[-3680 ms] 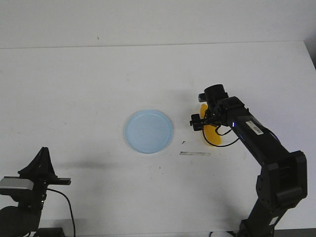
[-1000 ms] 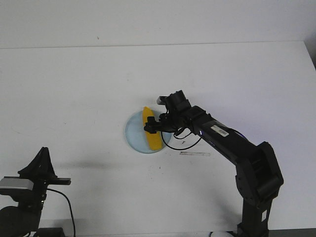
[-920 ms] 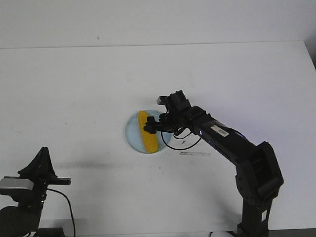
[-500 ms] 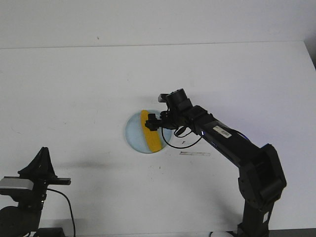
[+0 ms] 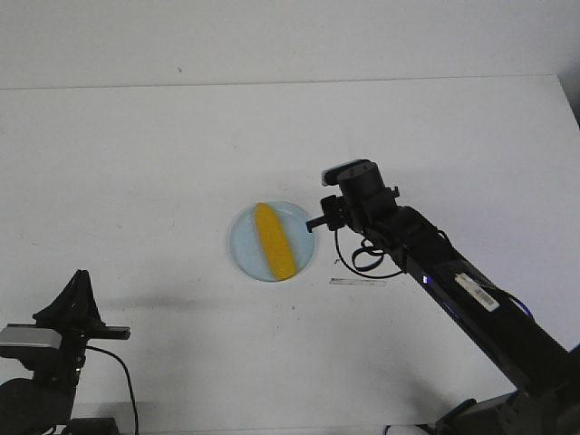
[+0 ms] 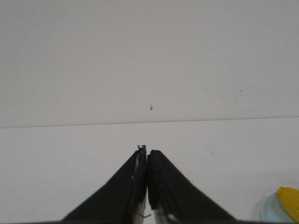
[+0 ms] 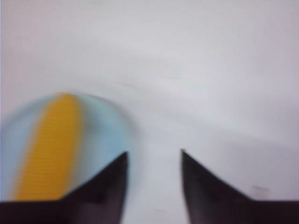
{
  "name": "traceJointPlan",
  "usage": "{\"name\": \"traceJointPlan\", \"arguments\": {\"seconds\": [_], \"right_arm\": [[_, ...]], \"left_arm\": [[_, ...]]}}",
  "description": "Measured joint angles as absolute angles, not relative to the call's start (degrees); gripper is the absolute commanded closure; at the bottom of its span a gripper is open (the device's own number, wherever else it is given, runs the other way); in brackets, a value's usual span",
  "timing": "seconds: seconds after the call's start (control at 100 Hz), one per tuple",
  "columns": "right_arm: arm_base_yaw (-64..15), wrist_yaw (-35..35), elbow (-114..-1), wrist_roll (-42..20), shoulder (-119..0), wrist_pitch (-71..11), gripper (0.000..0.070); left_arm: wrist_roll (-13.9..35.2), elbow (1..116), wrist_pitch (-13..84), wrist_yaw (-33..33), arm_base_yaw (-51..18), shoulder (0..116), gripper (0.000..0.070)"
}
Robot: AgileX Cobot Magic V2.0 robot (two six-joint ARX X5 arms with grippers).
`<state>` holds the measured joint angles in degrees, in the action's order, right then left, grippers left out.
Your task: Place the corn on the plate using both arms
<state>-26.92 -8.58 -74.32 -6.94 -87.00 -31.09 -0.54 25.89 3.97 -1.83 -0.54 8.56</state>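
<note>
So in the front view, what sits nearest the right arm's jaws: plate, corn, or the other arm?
1. The round pale-blue plate: its rim lies just left of the right gripper.
2. The yellow plastic corn cob, lying on the plate.
3. The left gripper, far off at the table's near-left corner.

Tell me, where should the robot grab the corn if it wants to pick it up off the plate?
Probably around the middle of the corn, coming down from above. It lies flat on the plate, long and narrow, so the fingers should close across its width, not along its length. The middle is thickest, while the ends narrow and could slip. The right gripper is open just beside the plate.
</note>
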Motion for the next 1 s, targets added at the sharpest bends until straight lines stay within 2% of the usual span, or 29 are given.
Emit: {"name": "traceJointPlan", "arguments": {"seconds": [0.08,0.17,0.36,0.46,0.71,0.87,1.0], "right_arm": [[-24.9,-10.0,-68.8,-5.8,-82.7,-27.4,0.0648],[-22.2,-10.3,-61.5,-5.3,-77.1,-22.1,0.0688],[-16.0,-10.5,-46.2,-3.3,-63.4,-10.8,0.0688],[-12.3,-10.5,-40.9,-2.3,-56.1,-7.5,0.0688],[-2.5,-6.8,-30.9,-1.5,-39.7,-7.1,0.0688],[-0.2,-4.2,-26.1,-1.3,-29.5,-7.4,0.0688],[0.0,-4.2,-25.1,-1.3,-23.0,-12.1,0.0688]], "left_arm": [[-0.5,25.9,4.0,-1.8,-0.5,8.6,0.0699],[-0.5,25.9,4.0,-1.8,-0.5,8.6,0.0699],[-0.5,25.9,4.0,-1.8,-0.5,8.6,0.0699],[-0.5,25.9,4.0,-1.8,-0.5,8.6,0.0699],[-0.5,25.9,4.0,-1.8,-0.5,8.6,0.0699],[-0.5,25.9,4.0,-1.8,-0.5,8.6,0.0699],[-0.5,25.9,4.0,-1.8,-0.5,8.6,0.0699]]}}
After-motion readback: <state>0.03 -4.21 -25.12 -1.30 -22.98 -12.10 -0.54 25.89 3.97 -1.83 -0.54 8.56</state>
